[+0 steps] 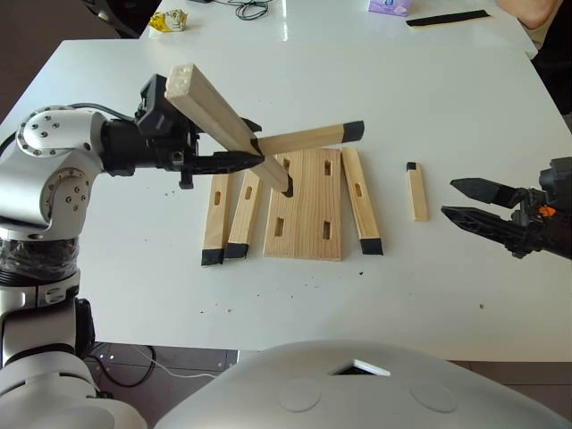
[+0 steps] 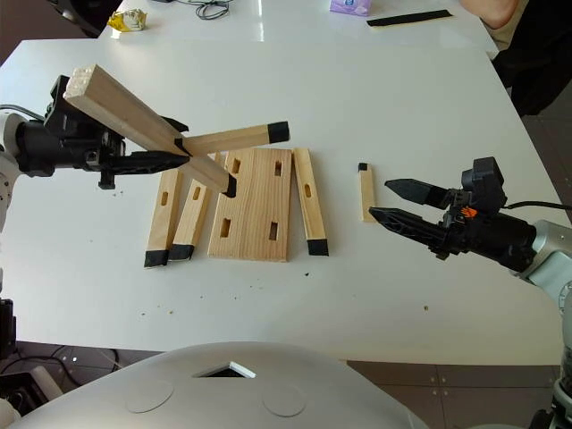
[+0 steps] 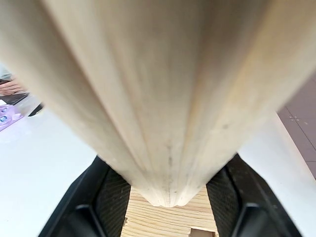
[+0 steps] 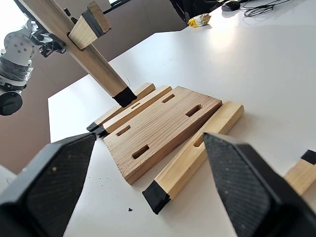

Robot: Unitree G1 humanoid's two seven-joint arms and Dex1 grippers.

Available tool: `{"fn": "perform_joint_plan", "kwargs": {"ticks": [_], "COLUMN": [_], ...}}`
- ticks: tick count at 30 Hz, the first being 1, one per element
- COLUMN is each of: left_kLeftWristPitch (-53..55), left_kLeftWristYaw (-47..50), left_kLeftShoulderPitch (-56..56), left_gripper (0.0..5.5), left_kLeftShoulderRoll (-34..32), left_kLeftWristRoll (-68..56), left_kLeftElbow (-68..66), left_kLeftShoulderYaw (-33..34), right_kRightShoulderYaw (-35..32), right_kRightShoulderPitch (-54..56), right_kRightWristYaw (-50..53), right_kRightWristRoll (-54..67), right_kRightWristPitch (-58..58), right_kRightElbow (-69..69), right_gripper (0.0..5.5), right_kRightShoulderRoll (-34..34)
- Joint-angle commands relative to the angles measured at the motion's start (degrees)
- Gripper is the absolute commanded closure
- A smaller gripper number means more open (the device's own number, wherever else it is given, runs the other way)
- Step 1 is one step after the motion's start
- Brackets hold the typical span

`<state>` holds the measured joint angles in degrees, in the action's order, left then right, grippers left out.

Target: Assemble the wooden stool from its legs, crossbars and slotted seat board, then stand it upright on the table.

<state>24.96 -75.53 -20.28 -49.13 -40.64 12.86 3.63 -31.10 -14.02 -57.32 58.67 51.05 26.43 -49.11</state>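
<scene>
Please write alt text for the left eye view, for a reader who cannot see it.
The left end effector holds a tilted wooden leg with a crossbar joined to it, black tip over the slotted seat board on the table. Two legs lie left of the board, one right, then a short piece; the right end effector is open.

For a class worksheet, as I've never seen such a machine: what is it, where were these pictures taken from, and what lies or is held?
It is a humanoid robot; each arm ends in a two-fingered tool. Two pictures look down from its head, two from cameras on its wrists. On the white table lie a slotted board, three sticks beside it and a short stick. The left tool grips a long stick with a second stick joined across it, black end down near the board. The right tool hangs open and empty.
</scene>
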Motion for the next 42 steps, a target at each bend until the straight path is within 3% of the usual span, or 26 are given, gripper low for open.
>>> {"fn": "perform_joint_plan", "kwargs": {"ticks": [1,24,42], "left_kLeftWristPitch": [-1.9,-3.3,-6.2], "left_kLeftWristYaw": [-3.2,0.3,-4.6], "left_kLeftShoulderPitch": [4.4,6.7,7.7], "left_gripper": [3.44,3.44,3.44], "left_kLeftShoulderRoll": [-2.2,1.6,-0.3], "left_kLeftWristRoll": [1.7,3.8,6.7], "left_kLeftElbow": [2.2,3.4,0.9], "left_kLeftShoulderYaw": [0.2,-0.8,-1.2], "right_kRightShoulderYaw": [0.2,-0.2,-2.0], "right_kRightShoulderPitch": [0.5,-0.8,-3.8], "right_kRightWristYaw": [0.1,2.6,5.4], "right_kRightWristRoll": [0.3,1.6,3.4], "right_kRightWristPitch": [-0.1,0.4,0.4], "right_kRightElbow": [0.0,1.6,2.9], "right_gripper": [1.53,1.53,1.53], "right_kRightShoulderRoll": [-0.8,0.0,0.7]}}
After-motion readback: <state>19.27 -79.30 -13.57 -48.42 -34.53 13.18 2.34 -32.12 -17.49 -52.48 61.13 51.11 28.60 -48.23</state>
